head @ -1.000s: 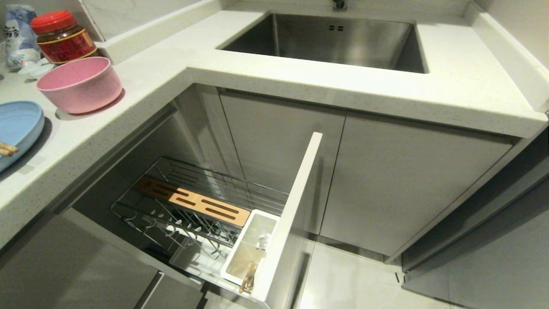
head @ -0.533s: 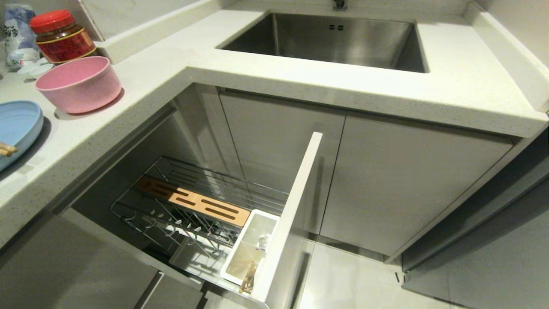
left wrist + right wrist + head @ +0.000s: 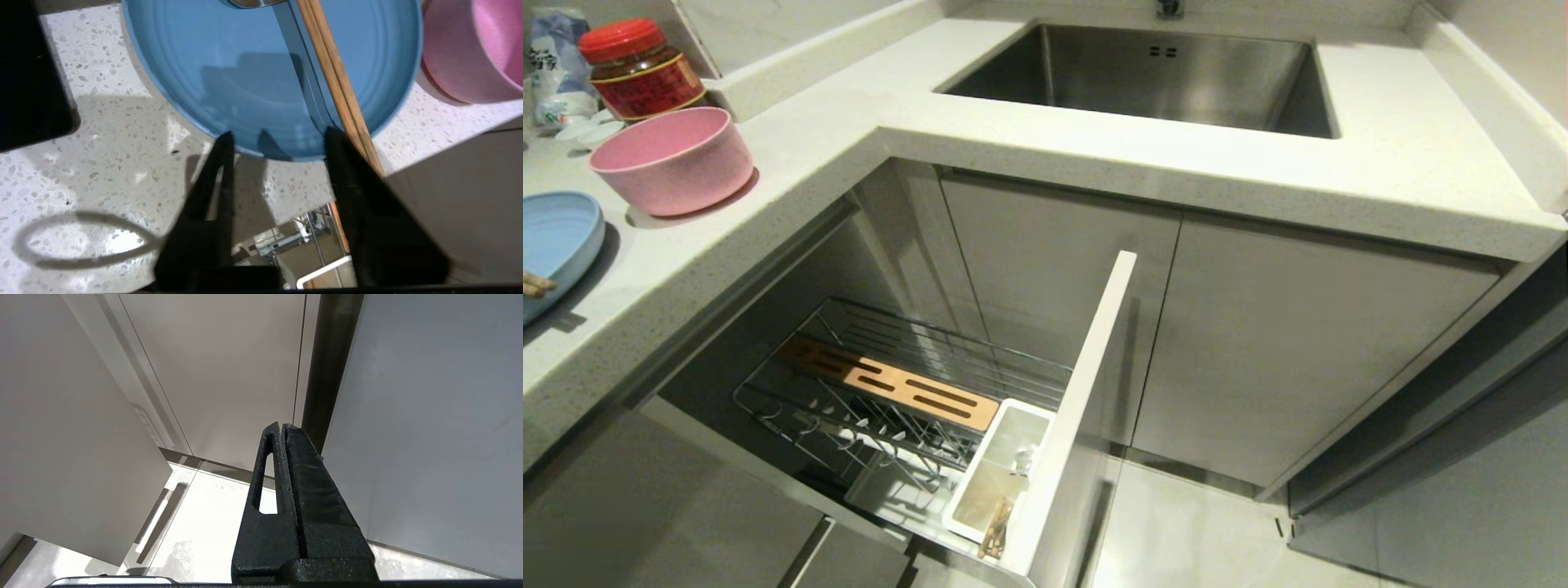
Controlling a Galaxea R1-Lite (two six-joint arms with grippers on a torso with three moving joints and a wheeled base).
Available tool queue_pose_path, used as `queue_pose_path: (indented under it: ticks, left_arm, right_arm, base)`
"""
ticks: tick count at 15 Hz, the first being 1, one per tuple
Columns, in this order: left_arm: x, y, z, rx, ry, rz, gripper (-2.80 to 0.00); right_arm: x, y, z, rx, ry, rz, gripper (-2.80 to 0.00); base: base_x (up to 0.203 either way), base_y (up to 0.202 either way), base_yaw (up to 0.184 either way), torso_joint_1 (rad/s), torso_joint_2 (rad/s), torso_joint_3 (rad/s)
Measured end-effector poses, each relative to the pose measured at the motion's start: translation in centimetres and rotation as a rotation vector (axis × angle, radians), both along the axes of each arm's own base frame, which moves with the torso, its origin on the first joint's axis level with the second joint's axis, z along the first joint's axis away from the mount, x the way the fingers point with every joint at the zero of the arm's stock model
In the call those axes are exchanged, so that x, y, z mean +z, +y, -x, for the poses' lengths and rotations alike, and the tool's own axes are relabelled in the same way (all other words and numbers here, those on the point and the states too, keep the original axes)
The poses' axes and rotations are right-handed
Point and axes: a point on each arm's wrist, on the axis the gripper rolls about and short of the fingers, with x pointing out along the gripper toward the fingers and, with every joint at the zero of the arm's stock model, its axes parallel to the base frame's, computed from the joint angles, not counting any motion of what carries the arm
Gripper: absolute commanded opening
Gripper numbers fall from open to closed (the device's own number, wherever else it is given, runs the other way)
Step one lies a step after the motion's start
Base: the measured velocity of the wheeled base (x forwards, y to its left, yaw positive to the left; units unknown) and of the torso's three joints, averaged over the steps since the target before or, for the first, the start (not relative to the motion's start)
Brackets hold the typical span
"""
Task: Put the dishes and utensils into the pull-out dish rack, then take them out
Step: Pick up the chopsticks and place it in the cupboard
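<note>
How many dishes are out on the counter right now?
2: a blue plate at the counter's left edge, and a pink bowl just behind it. More may sit out of view.

The speckled white countertop carried a light-blue plate, whose near rim sat just ahead of the left gripper, between its spread fingertips. A pair of chopsticks lay across the plate, passing close beside one fingertip and overhanging the counter's edge. A pink bowl stood on the counter beyond that same side, near the plate. A red-lidded jar stood farther back, behind the bowl.
</note>
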Motion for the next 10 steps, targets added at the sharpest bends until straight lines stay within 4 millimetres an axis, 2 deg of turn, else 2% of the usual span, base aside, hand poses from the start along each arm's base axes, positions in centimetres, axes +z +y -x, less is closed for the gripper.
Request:
queue_pose_path:
  ticks: [5, 10]
  left_arm:
    - [0.1, 0.4, -1.7, 0.037, 0.023, -0.005, 0.0]
    - [0.6, 0.5, -4.3, 0.031, 0.045, -0.02, 0.0]
  right_arm:
    - [0.0, 0.0, 0.0, 0.0, 0.0, 0.0, -2.8]
    - [0.0, 0.0, 0.0, 0.0, 0.0, 0.0, -2.8]
  base:
    - [0.0, 0.0, 0.0, 0.0, 0.0, 0.0]
    - [0.0, 0.0, 0.0, 0.0, 0.0, 0.0]
